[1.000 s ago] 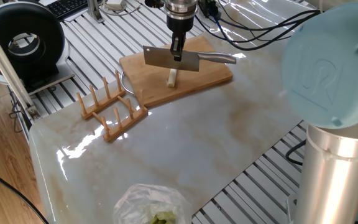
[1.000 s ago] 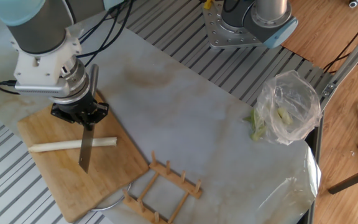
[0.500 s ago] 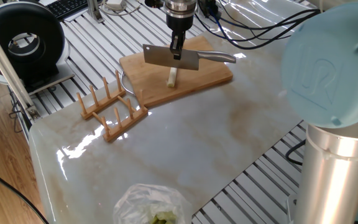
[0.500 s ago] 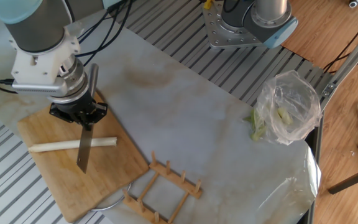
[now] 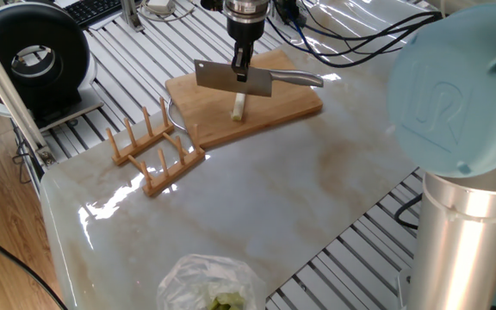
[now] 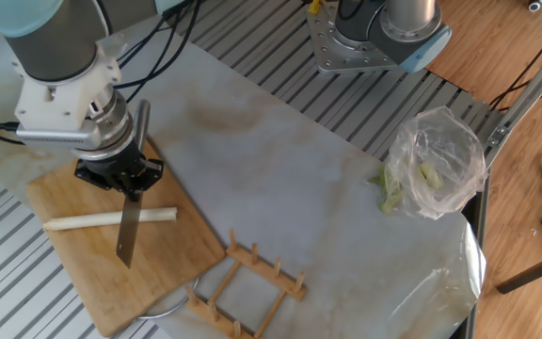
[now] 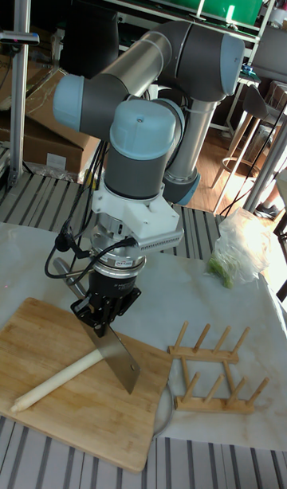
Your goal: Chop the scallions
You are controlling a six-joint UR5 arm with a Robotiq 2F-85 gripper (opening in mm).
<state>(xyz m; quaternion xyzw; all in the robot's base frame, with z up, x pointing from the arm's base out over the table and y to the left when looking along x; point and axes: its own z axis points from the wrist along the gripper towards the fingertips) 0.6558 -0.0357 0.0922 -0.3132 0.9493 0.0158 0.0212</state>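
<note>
Cleaver (image 6: 126,234) above scallion (image 6: 111,219) (whole)

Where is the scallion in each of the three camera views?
One fixed view: scallion top centre, mostly hidden behind the cleaver.
Other fixed view: left, lying across the board.
Tall fixed view: lower left, slanting.
Shared landmark: cutting board.

One fixed view is looking down across the worktop (image 5: 257,198) from beside the arm's base, with the cutting board (image 5: 291,103) at the far end. The other fixed view is facing back from high on the opposite side, the board (image 6: 83,254) near its left. The tall view is sitting low and close. All three are sharing the board (image 7: 72,393) and wooden rack (image 7: 211,369).
</note>
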